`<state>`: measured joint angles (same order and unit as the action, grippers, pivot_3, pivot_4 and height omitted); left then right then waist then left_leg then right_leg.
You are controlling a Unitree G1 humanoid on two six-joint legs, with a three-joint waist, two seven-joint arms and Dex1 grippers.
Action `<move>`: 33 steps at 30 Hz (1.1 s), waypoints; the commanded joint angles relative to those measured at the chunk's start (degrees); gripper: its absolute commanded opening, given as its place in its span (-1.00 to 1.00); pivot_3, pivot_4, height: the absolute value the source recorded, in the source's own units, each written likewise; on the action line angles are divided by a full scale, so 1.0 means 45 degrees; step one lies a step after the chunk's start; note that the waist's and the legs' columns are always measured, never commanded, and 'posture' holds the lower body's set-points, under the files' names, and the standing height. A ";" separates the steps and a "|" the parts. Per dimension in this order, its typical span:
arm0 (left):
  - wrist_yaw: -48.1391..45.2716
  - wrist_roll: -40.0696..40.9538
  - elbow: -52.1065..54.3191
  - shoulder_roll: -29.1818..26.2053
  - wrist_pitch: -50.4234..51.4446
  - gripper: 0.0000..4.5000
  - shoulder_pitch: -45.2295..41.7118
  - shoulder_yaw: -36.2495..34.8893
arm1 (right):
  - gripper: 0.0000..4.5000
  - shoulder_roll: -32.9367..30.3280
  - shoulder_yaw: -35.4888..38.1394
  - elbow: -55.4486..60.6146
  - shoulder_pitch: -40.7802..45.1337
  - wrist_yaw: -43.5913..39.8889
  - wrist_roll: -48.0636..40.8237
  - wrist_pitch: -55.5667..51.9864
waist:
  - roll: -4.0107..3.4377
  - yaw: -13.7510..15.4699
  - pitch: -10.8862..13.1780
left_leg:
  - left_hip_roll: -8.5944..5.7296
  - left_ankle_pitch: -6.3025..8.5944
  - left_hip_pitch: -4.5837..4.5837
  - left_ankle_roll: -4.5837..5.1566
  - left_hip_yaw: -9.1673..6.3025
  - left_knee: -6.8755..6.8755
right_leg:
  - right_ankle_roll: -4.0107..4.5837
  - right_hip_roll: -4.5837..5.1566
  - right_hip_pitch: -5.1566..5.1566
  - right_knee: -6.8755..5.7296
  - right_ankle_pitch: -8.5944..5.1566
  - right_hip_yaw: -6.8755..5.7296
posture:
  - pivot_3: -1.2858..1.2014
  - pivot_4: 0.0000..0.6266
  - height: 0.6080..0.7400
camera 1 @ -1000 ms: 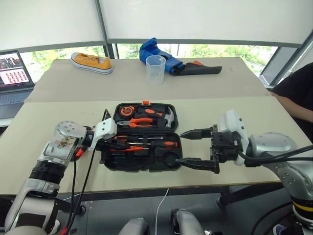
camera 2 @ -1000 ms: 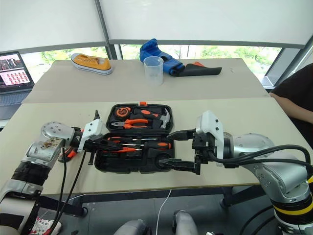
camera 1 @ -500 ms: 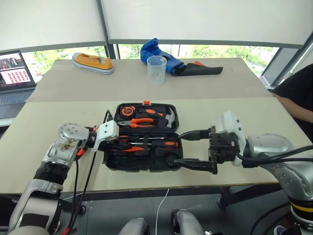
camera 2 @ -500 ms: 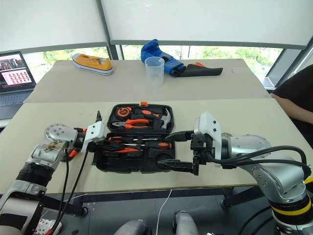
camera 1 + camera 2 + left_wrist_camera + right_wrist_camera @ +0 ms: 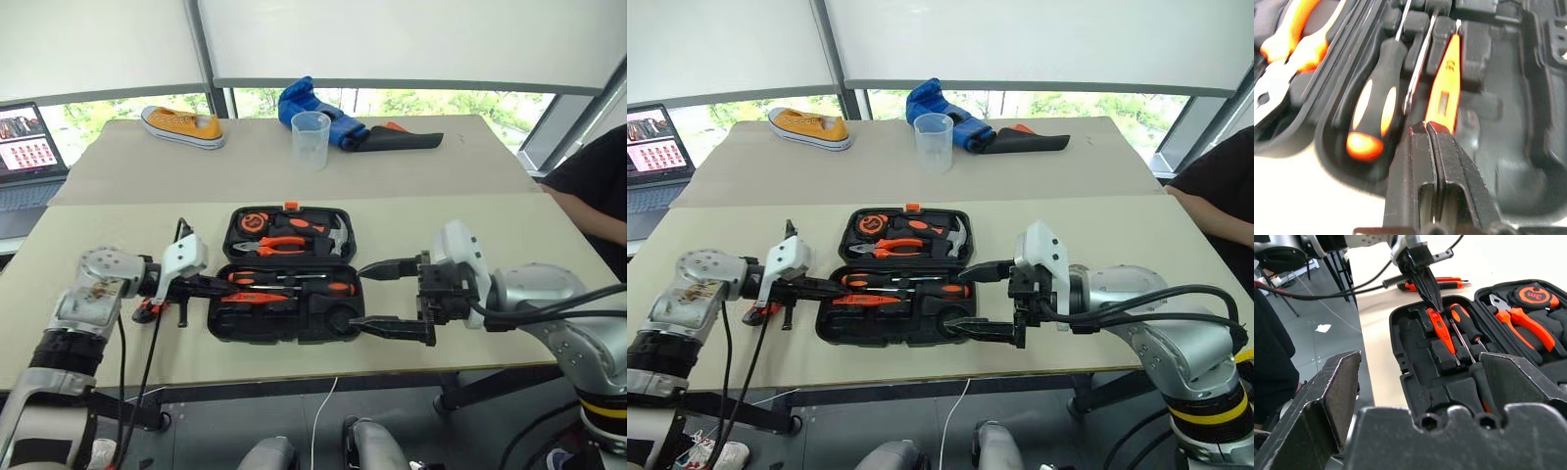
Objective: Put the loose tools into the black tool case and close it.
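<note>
Meanwhile, beside the open black tool case, our left gripper is pinched empty, right gripper wide, empty; we judge the remaining utility knife light, rigid, best gripped mid-handle.

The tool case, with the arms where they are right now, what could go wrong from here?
1. The left gripper is shut, empty, with its tip at the black tool case's left rim by the seated tester screwdriver; a careless move could nudge the tester out.
2. An orange-and-black tool lies on the table outside the case; closing now would leave it out.
3. The right gripper stands open at the case's right edge, so swinging the lid could hit its fingers.
</note>
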<state>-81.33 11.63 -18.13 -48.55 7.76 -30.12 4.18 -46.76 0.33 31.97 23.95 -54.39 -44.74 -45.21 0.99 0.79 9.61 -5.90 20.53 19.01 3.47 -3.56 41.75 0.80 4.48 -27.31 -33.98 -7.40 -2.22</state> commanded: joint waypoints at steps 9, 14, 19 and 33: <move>0.0895 -0.0916 -0.0381 0.0522 -0.1309 -0.96 0.0324 0.0443 | 1.00 0.0243 -0.0107 0.0102 0.0334 -0.0116 0.0195 0.0326 | -0.0013 0.0060 -0.0009 | -0.0009 0.0003 -0.0015 0.0004 0.0000 0.0001 | -0.0001 0.0035 0.0020 -0.0001 0.0001 0.0000 | 0.03 -0.52 0.86; 0.0950 0.0085 0.0897 -0.0258 -0.0169 -0.96 0.0953 -0.0777 | 1.00 0.0228 -0.0005 0.0080 0.0469 -0.0259 -0.0051 0.0251 | -0.0012 -0.0007 -0.0009 | -0.0005 0.0003 -0.0031 0.0005 0.0000 0.0001 | -0.0007 0.0031 0.0039 -0.0004 0.0004 0.0007 | 0.03 -0.52 0.86; 0.1620 0.1985 0.3672 -0.1868 0.2889 -0.74 0.3326 -0.4005 | 1.00 0.0582 -0.0238 -0.0681 0.1348 -0.0846 -0.0283 0.0286 | -0.0003 -0.0375 -0.0002 | 0.0031 0.0011 -0.0017 -0.0010 0.0009 -0.0010 | 0.0004 -0.0020 -0.0019 -0.0007 0.0003 0.0013 | 0.03 -0.52 0.86; 0.4488 0.0920 0.5105 -0.1969 0.5406 0.98 1.0645 -0.9913 | 1.00 0.1758 -0.1823 -0.2542 0.3101 -0.2780 0.0692 0.1135 | -0.0005 0.0019 -0.0002 | 0.0010 0.0017 -0.0016 -0.0020 0.0070 -0.0122 | 0.0036 -0.0013 -0.0095 0.0011 0.0009 -0.0024 | 0.03 -0.52 0.86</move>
<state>-63.92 15.38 2.85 -56.96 28.91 19.10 -38.94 -38.82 -8.19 20.26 37.13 -65.80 -42.73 -42.25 0.96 0.87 9.61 -5.87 20.61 18.95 3.38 -3.25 41.23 0.96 4.42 -27.69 -33.94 -7.36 -2.34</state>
